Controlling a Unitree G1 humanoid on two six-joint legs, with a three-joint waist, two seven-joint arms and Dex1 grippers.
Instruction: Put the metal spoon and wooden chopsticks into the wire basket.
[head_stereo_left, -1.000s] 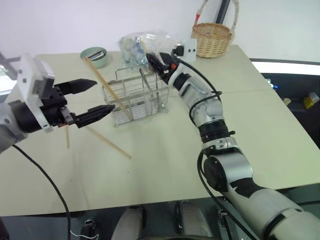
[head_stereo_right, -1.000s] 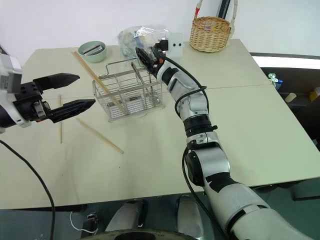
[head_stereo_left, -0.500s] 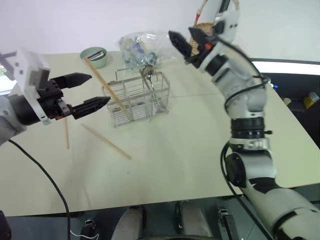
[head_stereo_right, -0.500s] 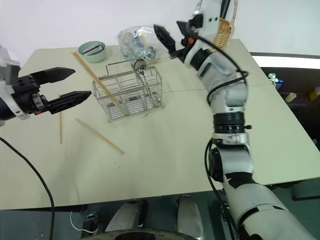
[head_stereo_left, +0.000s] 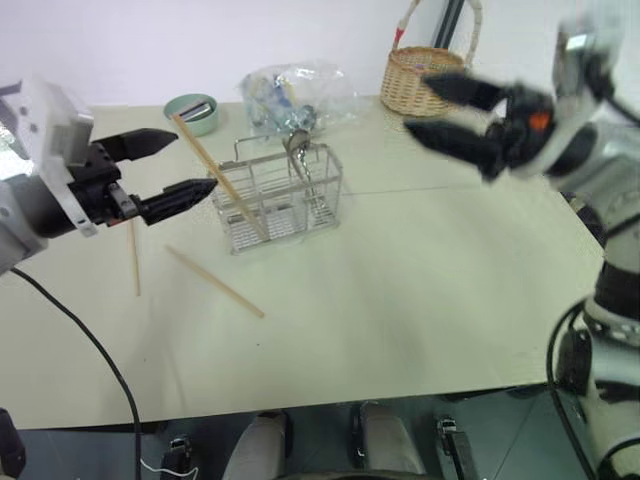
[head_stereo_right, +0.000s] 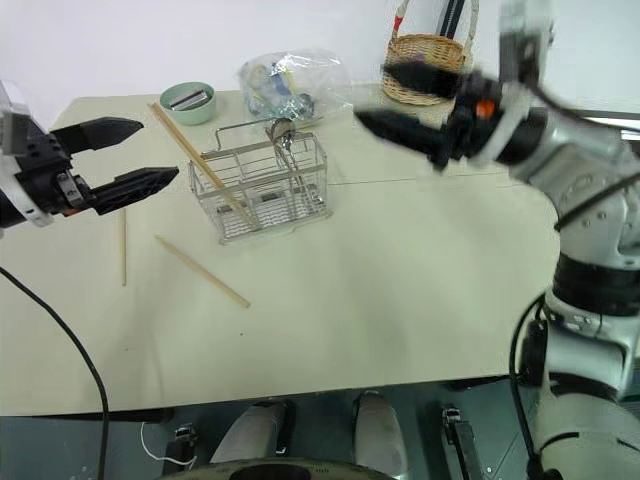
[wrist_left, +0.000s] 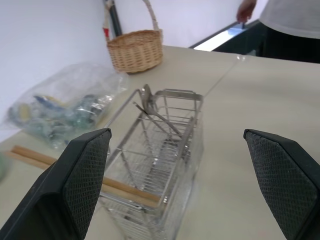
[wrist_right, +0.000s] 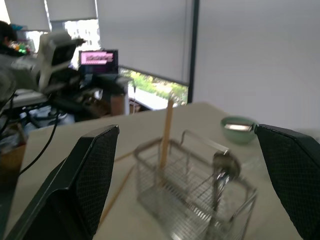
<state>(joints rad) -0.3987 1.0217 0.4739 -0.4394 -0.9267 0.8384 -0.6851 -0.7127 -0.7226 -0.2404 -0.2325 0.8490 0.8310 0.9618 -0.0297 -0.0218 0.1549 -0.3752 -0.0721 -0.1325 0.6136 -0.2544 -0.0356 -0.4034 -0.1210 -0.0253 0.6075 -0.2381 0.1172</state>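
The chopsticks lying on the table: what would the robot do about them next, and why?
Probably lower the open left gripper onto the nearer chopstick. The spoon and two chopsticks already stand in the wire basket, while two chopsticks lie on the table on the left gripper's side.

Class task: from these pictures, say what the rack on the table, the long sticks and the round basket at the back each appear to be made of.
Wire basket: thin silvery wire, probably steel; it glints and you see through its grid.
Wooden chopsticks: pale brown and matte, seemingly wood or bamboo.
Round basket: tan woven strands, likely wicker.
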